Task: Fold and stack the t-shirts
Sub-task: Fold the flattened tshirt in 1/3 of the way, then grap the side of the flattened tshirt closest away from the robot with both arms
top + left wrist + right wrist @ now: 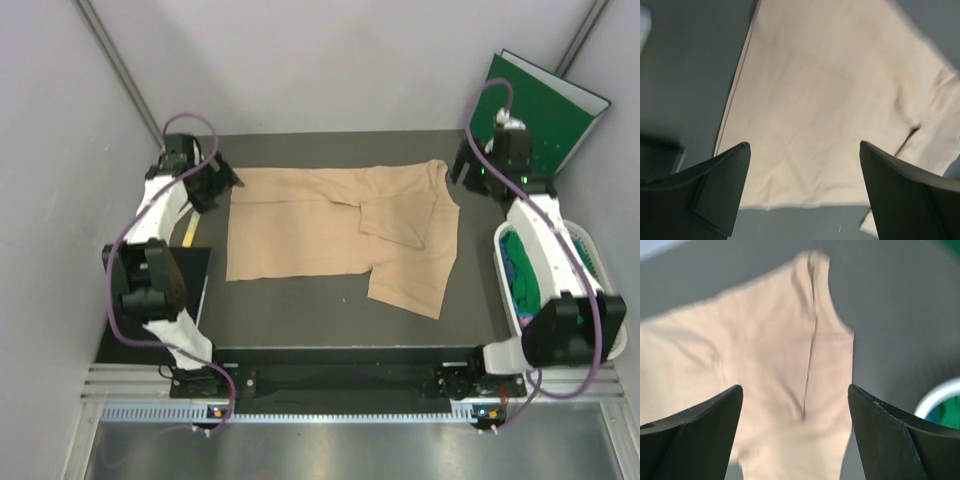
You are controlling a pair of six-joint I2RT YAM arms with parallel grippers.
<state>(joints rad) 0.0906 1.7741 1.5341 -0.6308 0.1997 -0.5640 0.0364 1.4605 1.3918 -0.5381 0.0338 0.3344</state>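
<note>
A pale peach-beige t-shirt lies spread on the dark mat, partly folded, with a flap lying over its right half. My left gripper is open and empty, just off the shirt's far left corner; the cloth fills the left wrist view beyond the open fingers. My right gripper is open and empty, just off the shirt's far right corner; the cloth shows in the right wrist view with a fold line down it. More shirts in green and blue lie in a white basket.
The white basket stands at the mat's right edge; its rim shows in the right wrist view. A stiff dark green folder leans at the back right. A yellow strip lies by the left arm. Grey walls close in the back and sides.
</note>
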